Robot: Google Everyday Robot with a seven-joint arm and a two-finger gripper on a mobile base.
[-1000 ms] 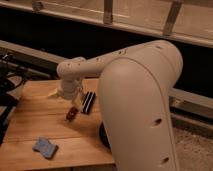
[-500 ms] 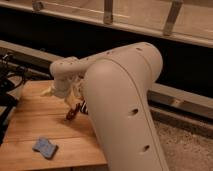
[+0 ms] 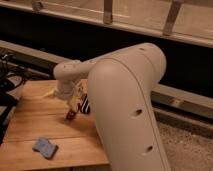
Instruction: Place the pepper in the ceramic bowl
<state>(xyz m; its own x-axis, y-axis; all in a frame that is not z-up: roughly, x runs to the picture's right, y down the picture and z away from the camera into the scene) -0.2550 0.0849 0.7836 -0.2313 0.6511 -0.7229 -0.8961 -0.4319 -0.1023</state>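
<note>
Arm (image 3: 125, 100) bulk fills the right half of the view and now hides the right side of the tabletop (image 3: 35, 125), more than it did a second ago. The bowl cannot be seen; it is probably behind that arm. A blue pad (image 3: 45, 147) lies near the front left corner, where it was before. A striped block (image 3: 86, 105) shows just beside the gripper (image 3: 75, 104), which has dropped from above to sit right over the pepper (image 3: 70, 115). The pepper lies mid-tabletop, unmoved. The fingers are spread, not pinching it yet. So the reach is not done yet, and going lower to close on the pepper seems the next step before any carry to the bowl.
</note>
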